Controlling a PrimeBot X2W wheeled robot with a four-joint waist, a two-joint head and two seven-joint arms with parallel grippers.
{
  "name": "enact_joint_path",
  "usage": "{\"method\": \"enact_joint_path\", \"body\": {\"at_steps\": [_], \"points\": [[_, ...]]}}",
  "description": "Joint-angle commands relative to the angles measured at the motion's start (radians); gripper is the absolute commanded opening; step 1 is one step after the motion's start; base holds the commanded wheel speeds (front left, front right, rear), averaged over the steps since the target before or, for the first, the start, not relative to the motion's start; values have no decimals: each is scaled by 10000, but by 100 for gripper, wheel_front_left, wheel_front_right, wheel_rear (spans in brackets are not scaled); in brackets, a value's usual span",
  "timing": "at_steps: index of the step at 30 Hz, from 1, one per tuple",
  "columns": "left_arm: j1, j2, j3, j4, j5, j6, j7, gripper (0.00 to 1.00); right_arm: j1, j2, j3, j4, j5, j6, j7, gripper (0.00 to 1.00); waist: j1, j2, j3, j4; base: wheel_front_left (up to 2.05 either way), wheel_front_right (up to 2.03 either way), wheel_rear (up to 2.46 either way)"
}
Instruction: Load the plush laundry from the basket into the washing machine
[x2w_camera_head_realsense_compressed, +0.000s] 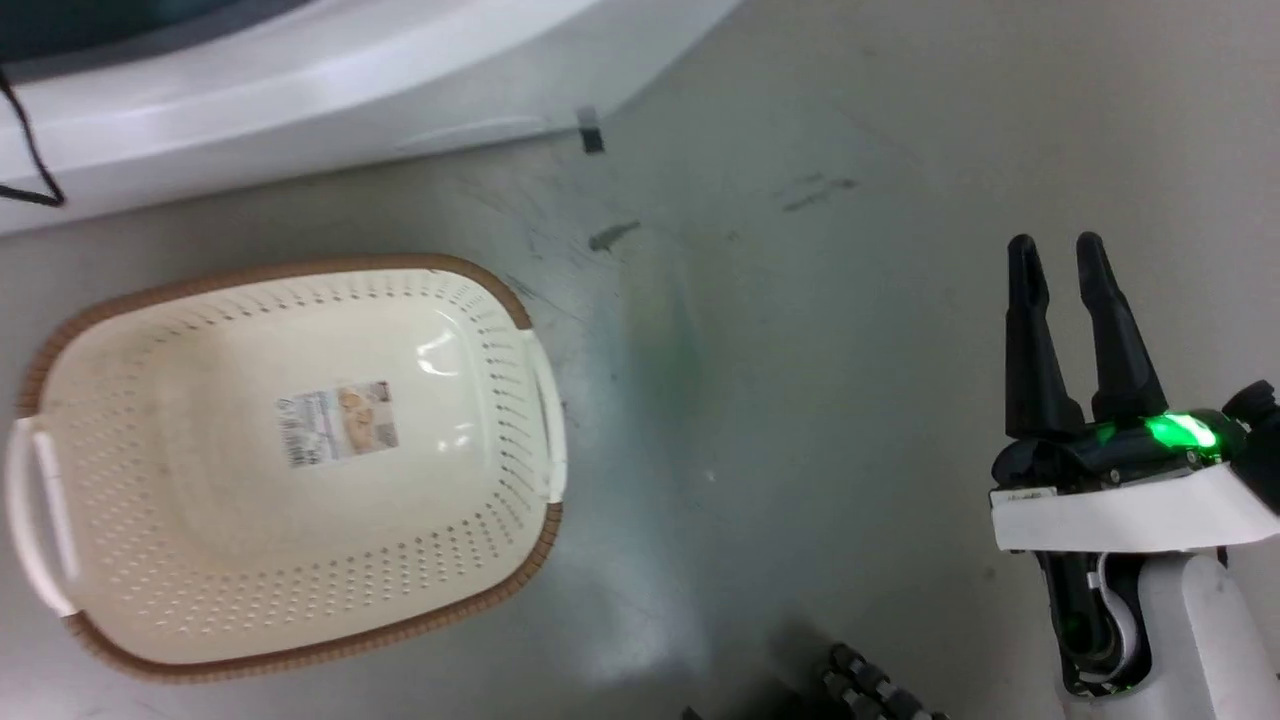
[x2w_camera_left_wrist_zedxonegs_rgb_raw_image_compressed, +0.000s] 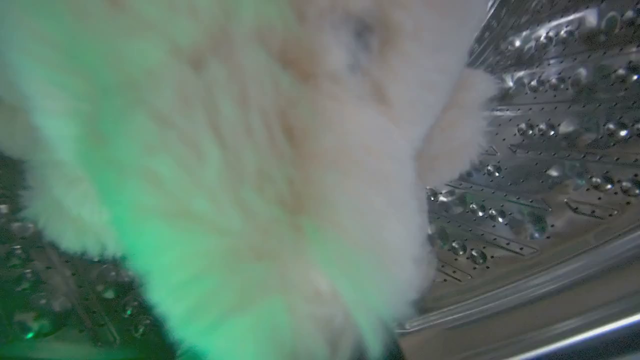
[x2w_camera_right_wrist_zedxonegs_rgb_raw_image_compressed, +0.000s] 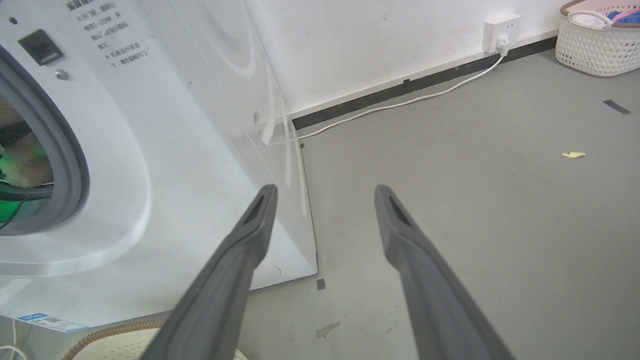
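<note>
Left wrist view: plush laundry (x2w_camera_left_wrist_zedxonegs_rgb_raw_image_compressed: 250, 175) in the washing machine (x2w_camera_left_wrist_zedxonegs_rgb_raw_image_compressed: 550, 150); we should release deep. Left jaws unclear, right jaws apart.

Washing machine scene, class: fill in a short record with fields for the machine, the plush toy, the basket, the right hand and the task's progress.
machine: large white front-loading washing machine with a shiny perforated steel drum
plush: fluffy cream-beige stuffed toy, lying inside the drum
basket: cream-white perforated plastic basket with brown rim, empty, on the grey floor, paper label on its bottom
right hand: open, holding nothing, over the floor beside the basket
progress: plush appears loaded
</note>
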Motion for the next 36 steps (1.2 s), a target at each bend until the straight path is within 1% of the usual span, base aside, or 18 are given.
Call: {"method": "enact_joint_path", "body": {"at_steps": [1, 4, 6, 10, 11, 12, 16, 19, 23, 28, 32, 35, 36], "points": [[-379, 108, -109, 341, 139, 14, 25, 0, -147, -6, 36, 15, 69, 8, -42, 100, -3, 0, 302, -293, 0, 0, 0], [-881, 207, -541, 1166, 386, -51, 212, 0, -145, -6, 91, 27, 82, 8, -42, 100, -3, 0, 360, -355, 0, 0, 0], [-1110, 160, -736, 1609, 364, -95, 295, 0, -142, -6, 70, 30, 95, 8, -42, 100, -3, 0, 391, -350, 0, 0, 0], [-1313, 42, -955, 2253, 339, -121, 12, 0, -152, -6, -53, 91, 138, 8, -42, 100, -3, 0, 351, -306, 0, 0, 0], [-1330, 19, -993, 2402, 330, -125, -80, 11, -167, -6, -66, 103, 140, 8, -42, 100, -3, 0, 316, -297, 0, 0, 0], [-1327, -13, -1016, 2543, 311, -127, -201, 100, -178, -6, -76, 108, 127, 8, -42, 100, -3, 0, 254, -281, 0, 0, 0], [-1225, -164, -1092, 2954, 259, -117, -890, 100, -173, -6, -178, 113, -3, 8, -42, 100, -3, 0, -68, -157, 0, 0, 0], [-949, -325, -1115, 3233, 118, -128, -1468, 100, -121, -6, -288, 113, -186, 8, -42, 100, -3, 0, -504, -14, 0, 0, 0], [-297, -661, -959, 3524, -328, -146, -2436, 100, 68, -6, -498, 177, -534, 8, -42, 100, -3, 0, -1376, 280, 0, 0, 0], [1030, -1040, -1103, 3617, -663, -173, -3536, 100, 399, -6, -624, 271, -1032, 8, -42, 100, -3, 0, -2770, 670, 0, 0, 0], [2443, -1511, -1093, 3079, -1090, -182, -3943, 100, 750, -6, -728, 324, -1450, 8, -42, 100, -3, 0, -3932, 1067, 0, 0, 0], [3730, -1844, -952, 2202, -1409, -184, -4024, 100, 1019, -6, -760, 342, -1720, 8, -42, 100, -3, 0, -4731, 1401, 0, 0, 0], [4226, -1948, -869, 1718, -1476, -184, -4029, 100, 1123, -6, -776, 353, -1807, 8, -42, 100, -3, 0, -5015, 1539, 0, 0, 0]]}}
